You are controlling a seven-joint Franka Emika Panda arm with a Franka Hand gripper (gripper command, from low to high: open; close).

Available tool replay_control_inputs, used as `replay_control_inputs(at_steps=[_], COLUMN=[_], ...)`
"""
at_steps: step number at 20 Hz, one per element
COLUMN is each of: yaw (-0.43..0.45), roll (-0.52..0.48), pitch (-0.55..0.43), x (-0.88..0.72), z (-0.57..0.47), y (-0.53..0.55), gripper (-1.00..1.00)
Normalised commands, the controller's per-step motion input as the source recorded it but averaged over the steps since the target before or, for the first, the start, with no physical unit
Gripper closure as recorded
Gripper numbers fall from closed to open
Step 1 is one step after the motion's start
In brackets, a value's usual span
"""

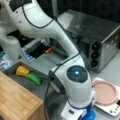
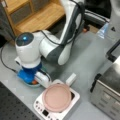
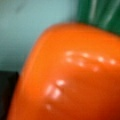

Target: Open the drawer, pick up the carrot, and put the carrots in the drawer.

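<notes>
The fingers' state cannot be told, since the gripper (image 2: 33,78) hangs low over a teal bowl (image 2: 25,80) at a front view's lower left, its tips hidden behind the blue wrist. In the wrist view the carrot (image 3: 72,75) fills nearly everything: glossy, smooth, rounded orange plastic with small highlights, green top (image 3: 100,12) at the upper right, pale teal behind. A speck of orange (image 2: 34,82) shows in the bowl under the gripper. The drawer (image 1: 15,72), a shallow dark grey tray, stands open beside the light wooden cabinet top (image 1: 17,100), holding a yellow-orange chunk (image 1: 22,71) and a green piece (image 1: 34,79). Right of the arm lie a round pink plate (image 1: 106,92) on a white scale (image 2: 57,110) and a boxy metallic toaster oven (image 1: 100,40) on the grey bench (image 2: 82,60).
</notes>
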Motion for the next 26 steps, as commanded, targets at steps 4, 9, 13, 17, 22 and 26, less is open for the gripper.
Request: replay_control_inputs(at_steps=[4, 9, 13, 17, 22, 26], yaw=[-0.063, -0.067, -0.062, -0.064, -0.064, -0.067], roll=[0.016, 0.011, 0.019, 0.023, 0.026, 0.033], pitch=[0.011, 0.033, 0.052, 0.078, 0.062, 0.045], x=[0.14, 0.10, 0.04, -0.05, -0.11, -0.16], z=[0.00, 0.11, 0.22, 0.26, 0.19, 0.16], y=[0.02, 0.02, 0.04, 0.05, 0.06, 0.06], gripper=[1.00, 1.00, 1.00, 1.00, 1.00, 1.00])
